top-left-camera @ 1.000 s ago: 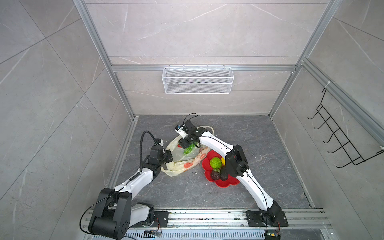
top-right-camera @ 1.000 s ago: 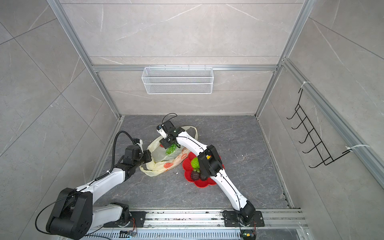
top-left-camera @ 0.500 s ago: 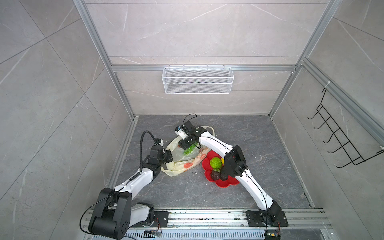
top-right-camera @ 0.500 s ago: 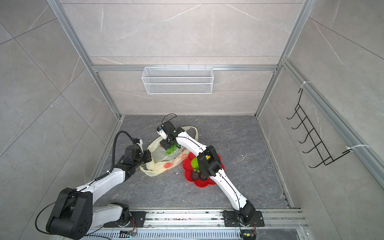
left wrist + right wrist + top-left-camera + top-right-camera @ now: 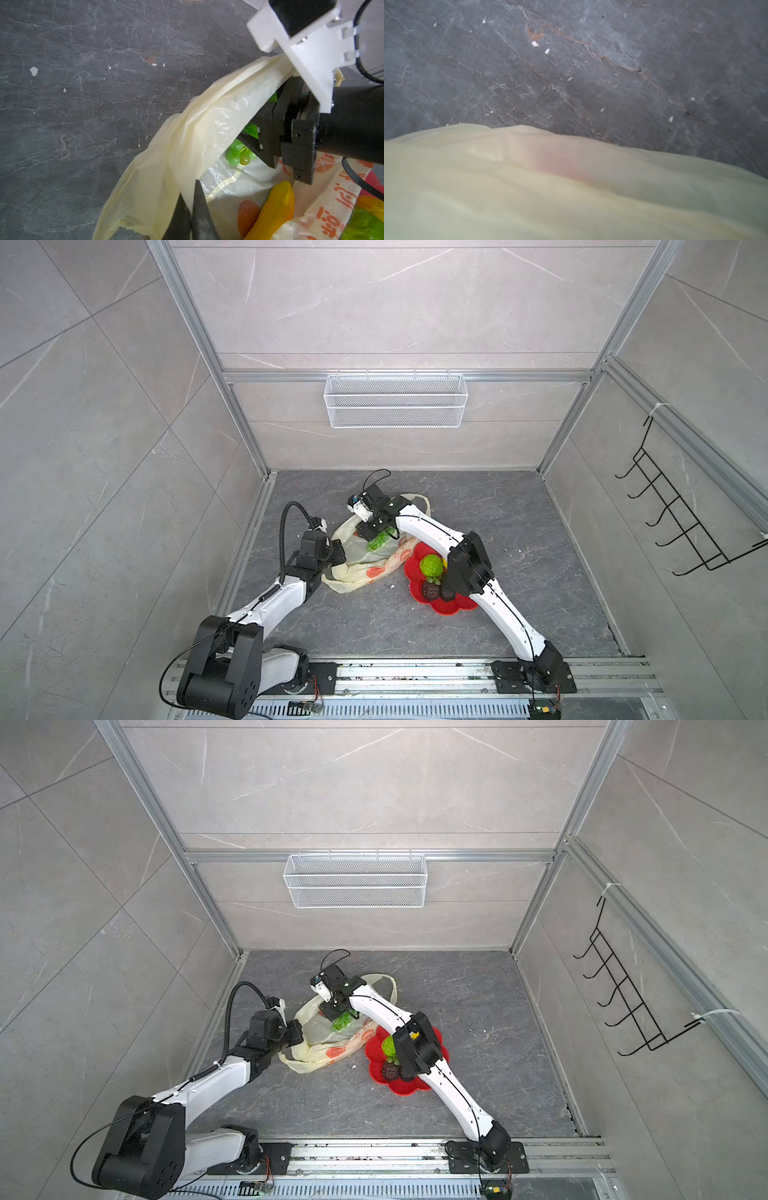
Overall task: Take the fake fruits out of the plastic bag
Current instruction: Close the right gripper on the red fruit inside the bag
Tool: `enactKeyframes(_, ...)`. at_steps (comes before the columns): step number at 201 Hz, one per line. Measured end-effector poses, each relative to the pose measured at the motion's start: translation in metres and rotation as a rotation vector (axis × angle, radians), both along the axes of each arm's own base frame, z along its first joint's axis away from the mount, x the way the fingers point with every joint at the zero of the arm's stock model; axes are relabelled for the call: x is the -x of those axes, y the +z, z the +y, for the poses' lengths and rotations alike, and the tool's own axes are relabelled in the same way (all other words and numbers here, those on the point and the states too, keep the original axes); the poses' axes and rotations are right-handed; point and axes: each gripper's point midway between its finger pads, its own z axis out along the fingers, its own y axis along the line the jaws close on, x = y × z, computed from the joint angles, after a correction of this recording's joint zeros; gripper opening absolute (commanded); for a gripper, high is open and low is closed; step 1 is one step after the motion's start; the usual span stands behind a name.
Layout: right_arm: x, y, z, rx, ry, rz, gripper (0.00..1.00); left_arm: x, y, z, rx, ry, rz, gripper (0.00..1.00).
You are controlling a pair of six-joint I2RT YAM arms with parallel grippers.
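The cream plastic bag (image 5: 365, 568) (image 5: 328, 1048) lies on the grey floor with its mouth held up. My left gripper (image 5: 192, 199) (image 5: 338, 553) is shut on the bag's rim film. My right gripper (image 5: 248, 129) (image 5: 376, 536) reaches into the mouth, its jaws closed around the green grape bunch (image 5: 235, 154) (image 5: 343, 1021). A yellow banana (image 5: 276, 203) lies deeper in the bag. In the right wrist view only blurred bag film (image 5: 550, 187) and floor show.
A red flower-shaped plate (image 5: 449, 605) (image 5: 411, 1085) lies right of the bag under my right forearm, holding a bumpy lime-green fruit (image 5: 431, 565) and two dark avocados (image 5: 431, 590). A white wire basket (image 5: 395, 406) hangs on the back wall, a black hook rack (image 5: 681, 522) on the right wall.
My right gripper's jaws have drawn in around the grapes. Both arms and the bag stay almost where they were.
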Motion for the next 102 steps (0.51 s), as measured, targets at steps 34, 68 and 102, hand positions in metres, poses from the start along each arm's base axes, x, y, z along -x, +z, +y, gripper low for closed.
enactKeyframes(34,0.012,0.01,-0.004,-0.007,-0.01,0.033,0.48,0.0,0.0,0.001,-0.005,0.005,-0.001,0.01)
enactKeyframes(68,0.028,0.033,-0.017,-0.024,-0.042,0.057,0.48,-0.001,0.0,0.004,-0.013,0.017,-0.003,0.01)
enactKeyframes(102,0.048,0.058,-0.037,-0.043,-0.078,0.069,0.48,-0.001,0.0,0.004,-0.014,0.018,-0.003,0.01)
